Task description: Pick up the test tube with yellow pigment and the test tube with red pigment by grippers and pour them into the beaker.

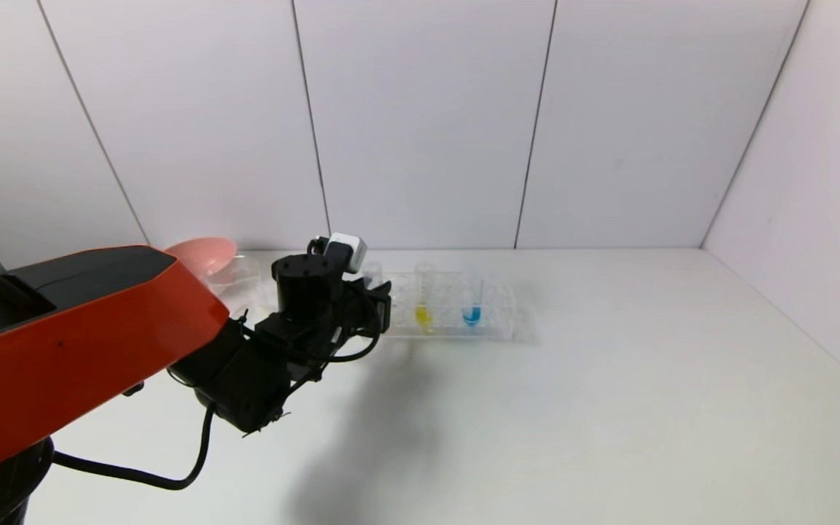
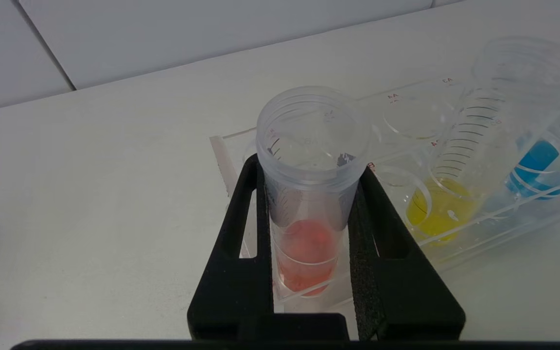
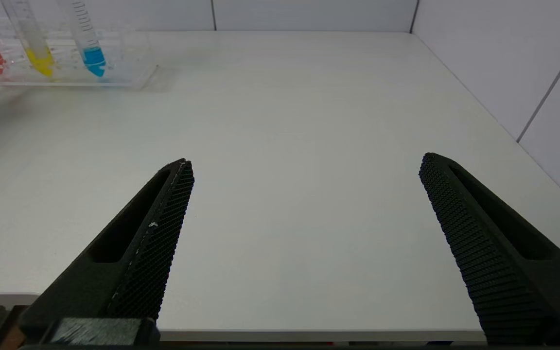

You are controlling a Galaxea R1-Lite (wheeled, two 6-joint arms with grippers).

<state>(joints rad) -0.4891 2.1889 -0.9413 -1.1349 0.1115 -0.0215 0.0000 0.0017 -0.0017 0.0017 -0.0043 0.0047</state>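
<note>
The red-pigment tube (image 2: 307, 245) stands in the end slot of the clear rack (image 2: 503, 228). My left gripper (image 2: 309, 165) is closed around it, one black finger pressed on each side below the rim. In the head view the left gripper (image 1: 382, 299) hides this tube. The yellow-pigment tube (image 1: 424, 302) stands in the rack two slots further along and also shows in the left wrist view (image 2: 447, 199). The clear beaker (image 1: 239, 277) sits by the back wall, left of the rack. My right gripper (image 3: 304, 165) is open and empty over the table's near edge.
A tube with blue liquid (image 1: 472, 306) stands in the rack beyond the yellow one. A pink bowl (image 1: 201, 255) sits at the back left beside the beaker. White walls close the table at the back and right.
</note>
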